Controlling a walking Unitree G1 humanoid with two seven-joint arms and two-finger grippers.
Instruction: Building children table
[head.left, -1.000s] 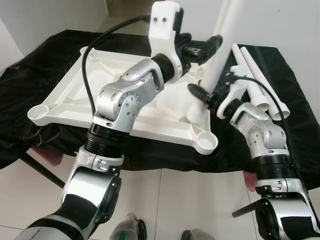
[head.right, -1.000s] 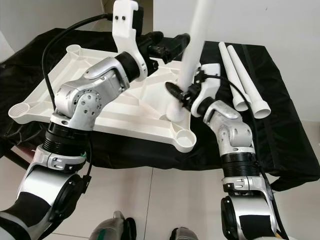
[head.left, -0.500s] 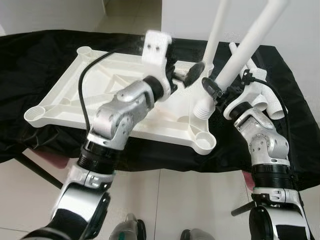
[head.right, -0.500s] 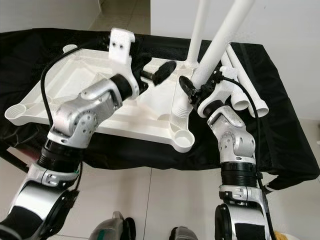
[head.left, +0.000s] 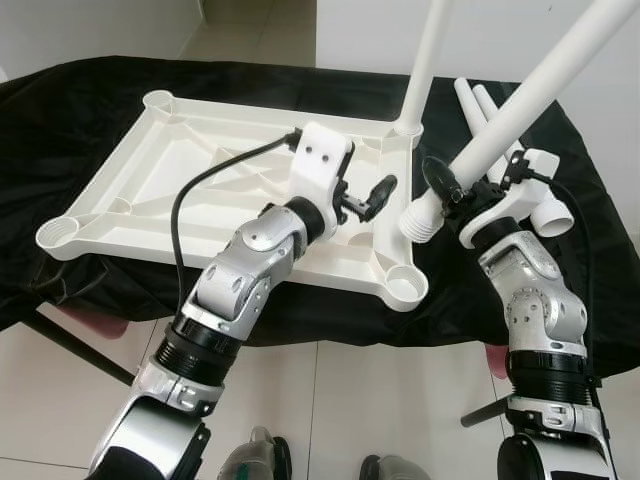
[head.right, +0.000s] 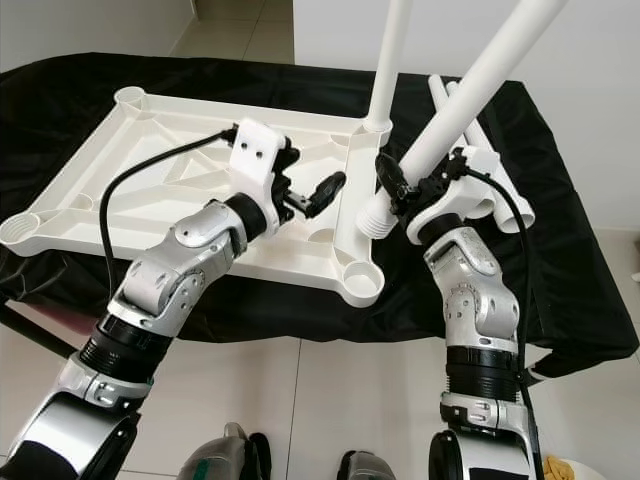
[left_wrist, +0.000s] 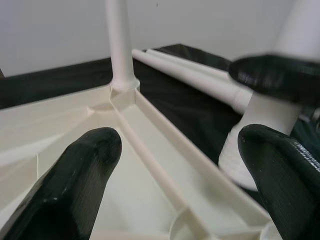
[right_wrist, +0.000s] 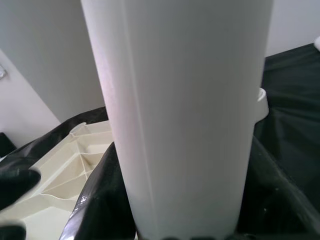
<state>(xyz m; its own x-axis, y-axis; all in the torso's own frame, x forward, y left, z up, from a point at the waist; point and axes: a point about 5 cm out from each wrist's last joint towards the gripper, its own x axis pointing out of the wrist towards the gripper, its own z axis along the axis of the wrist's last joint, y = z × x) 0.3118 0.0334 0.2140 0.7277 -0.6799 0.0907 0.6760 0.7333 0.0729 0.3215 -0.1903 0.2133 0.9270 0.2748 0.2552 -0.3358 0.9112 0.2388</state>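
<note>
A white table leg (head.left: 520, 105) is clamped in the right pincer (head.left: 452, 186) near its ribbed lower end, which is kept tilted and hanging just beside the tabletop's near right corner socket (head.left: 404, 284). Held low on the shaft, that end can probably be steered into the socket, so the step in hand is judged to be seating a second leg.

The left pincer (head.left: 365, 200) is held wide and empty above the right part of the upturned white tabletop (head.left: 150, 190), its fingers (left_wrist: 85, 165) pointed toward the hanging leg end, likely to be ready to guide or steady it.

One leg (head.left: 425, 60) is already stood upright in the far right corner socket. Two more legs (head.right: 450, 105) are laid side by side on the black cloth (head.left: 60, 90) of the counter, to the right of the tabletop. The tabletop is laid underside up so that the corner sockets face upward; the two left ones are seen unfilled.
</note>
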